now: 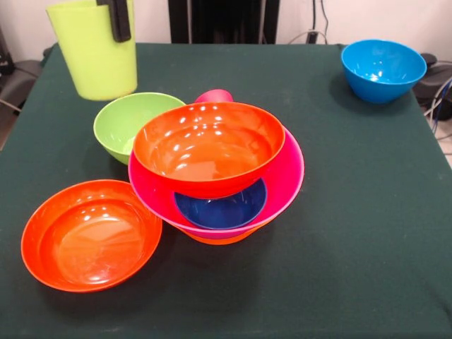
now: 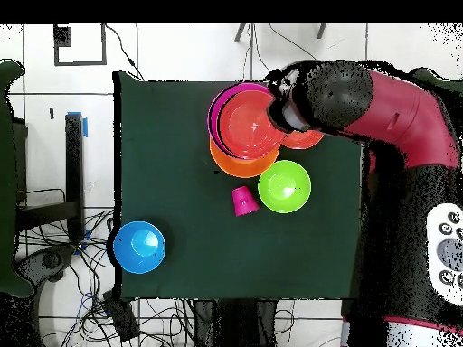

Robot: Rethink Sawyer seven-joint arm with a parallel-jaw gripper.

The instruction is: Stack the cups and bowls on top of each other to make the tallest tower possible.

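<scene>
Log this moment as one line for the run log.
gripper: shut on lime green cup, lifted | tower: orange bowl topmost | light blue bowl: apart

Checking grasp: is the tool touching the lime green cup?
Touching. In the front view, the tool's dark finger hangs over the lime green cup's rim, against its wall.

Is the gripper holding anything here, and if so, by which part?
Yes: the gripper holds the lime green cup by its rim, one finger down over the outside wall, the cup lifted above the table.
</scene>
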